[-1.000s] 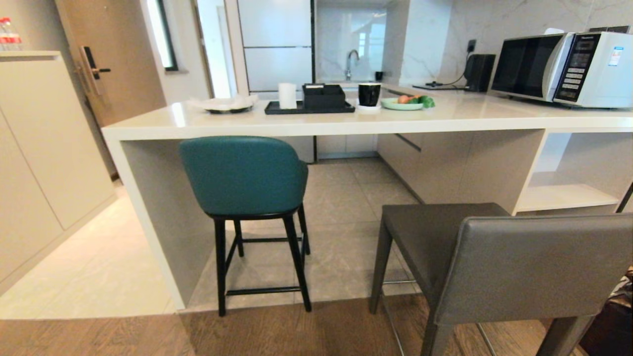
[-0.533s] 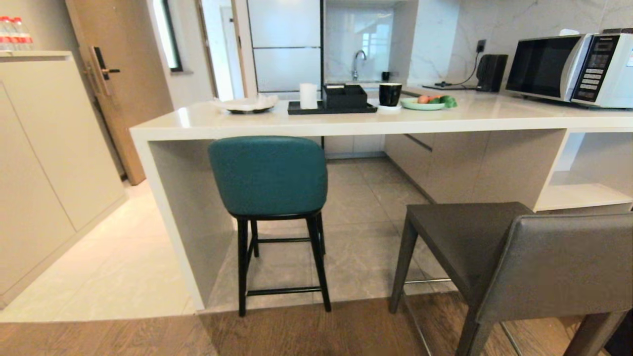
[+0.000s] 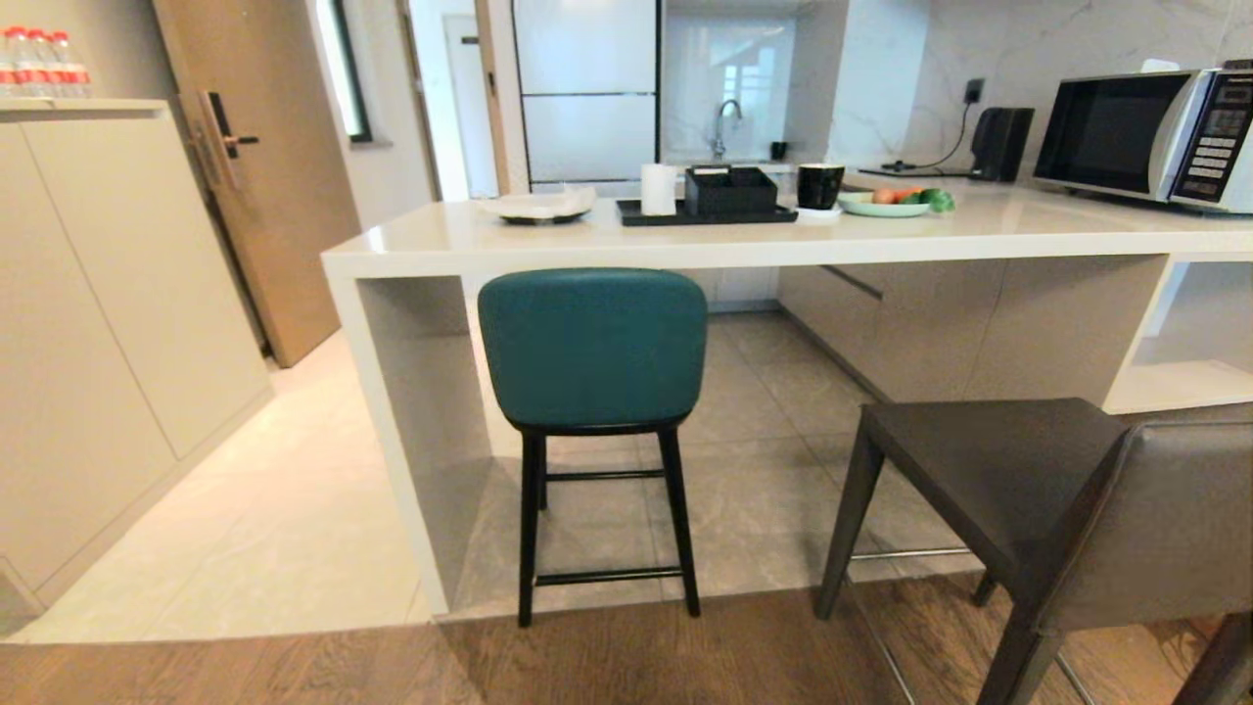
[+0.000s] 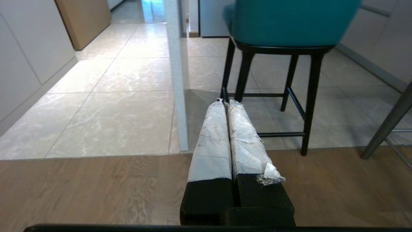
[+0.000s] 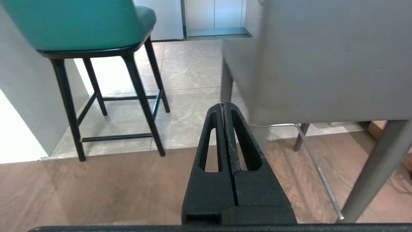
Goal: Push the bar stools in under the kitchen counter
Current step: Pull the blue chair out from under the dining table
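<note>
The teal bar stool (image 3: 592, 348) stands with its seat tucked under the white kitchen counter (image 3: 685, 245), near the slab side panel (image 3: 406, 431). The grey bar stool (image 3: 1067, 509) sits out from the counter at the lower right, on the edge of the wood floor. Neither arm shows in the head view. My left gripper (image 4: 224, 102) is shut and empty, low over the wood floor, pointing at the teal stool (image 4: 289, 22). My right gripper (image 5: 223, 104) is shut and empty too, close behind the grey stool's back (image 5: 334, 58), with the teal stool (image 5: 80, 25) off to one side.
On the counter stand a plate (image 3: 538, 206), a black tray (image 3: 705, 211) with a white cup and a box, a black mug (image 3: 819, 185), a green dish of food (image 3: 893, 203) and a microwave (image 3: 1145, 137). Tall cabinets (image 3: 108, 323) and a wooden door (image 3: 264, 166) are at the left.
The whole scene has slid to the right in the head view, so the camera has turned or driven left. Stools and counter keep their places relative to each other.
</note>
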`<state>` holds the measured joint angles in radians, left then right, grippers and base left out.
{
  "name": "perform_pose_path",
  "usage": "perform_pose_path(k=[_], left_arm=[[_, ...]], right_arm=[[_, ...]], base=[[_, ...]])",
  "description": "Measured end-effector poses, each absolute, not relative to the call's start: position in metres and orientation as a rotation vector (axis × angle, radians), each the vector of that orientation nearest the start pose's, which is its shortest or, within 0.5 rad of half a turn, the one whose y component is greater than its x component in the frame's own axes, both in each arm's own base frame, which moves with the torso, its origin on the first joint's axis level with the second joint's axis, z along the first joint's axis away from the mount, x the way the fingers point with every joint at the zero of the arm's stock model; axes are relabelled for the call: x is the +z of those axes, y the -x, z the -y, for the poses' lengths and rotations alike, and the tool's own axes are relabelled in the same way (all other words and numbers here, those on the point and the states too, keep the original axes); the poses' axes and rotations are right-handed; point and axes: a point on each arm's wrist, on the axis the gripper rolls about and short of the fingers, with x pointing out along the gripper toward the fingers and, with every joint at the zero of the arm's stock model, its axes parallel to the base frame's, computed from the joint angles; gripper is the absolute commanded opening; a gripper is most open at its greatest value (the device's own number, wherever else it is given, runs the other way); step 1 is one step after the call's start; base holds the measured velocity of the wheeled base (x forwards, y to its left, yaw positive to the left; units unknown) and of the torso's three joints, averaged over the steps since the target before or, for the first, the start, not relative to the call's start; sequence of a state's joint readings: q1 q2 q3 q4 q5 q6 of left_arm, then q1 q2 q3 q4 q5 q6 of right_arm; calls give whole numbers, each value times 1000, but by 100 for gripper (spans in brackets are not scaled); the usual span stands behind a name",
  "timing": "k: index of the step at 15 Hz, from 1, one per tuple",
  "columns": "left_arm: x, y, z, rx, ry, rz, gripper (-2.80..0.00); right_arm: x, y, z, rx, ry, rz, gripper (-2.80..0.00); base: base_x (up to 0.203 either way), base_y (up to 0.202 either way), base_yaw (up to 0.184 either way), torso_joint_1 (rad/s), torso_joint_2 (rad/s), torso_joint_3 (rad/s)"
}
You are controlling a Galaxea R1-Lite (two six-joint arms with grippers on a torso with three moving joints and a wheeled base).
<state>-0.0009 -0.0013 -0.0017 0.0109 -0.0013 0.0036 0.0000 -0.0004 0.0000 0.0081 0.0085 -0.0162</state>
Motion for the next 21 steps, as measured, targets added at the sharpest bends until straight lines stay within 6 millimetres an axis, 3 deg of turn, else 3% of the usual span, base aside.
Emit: perform_pose_path(k=[8, 21], left_arm=[[75, 23, 0, -2, -4, -8, -280], [75, 23, 0, -1, -4, -8, -280]], right_arm=[[75, 23, 0, 9, 16, -8, -280], [75, 23, 0, 9, 16, -8, -280]], base=[[11, 11, 0, 0, 1, 1], [193, 0, 1, 2, 0, 1]])
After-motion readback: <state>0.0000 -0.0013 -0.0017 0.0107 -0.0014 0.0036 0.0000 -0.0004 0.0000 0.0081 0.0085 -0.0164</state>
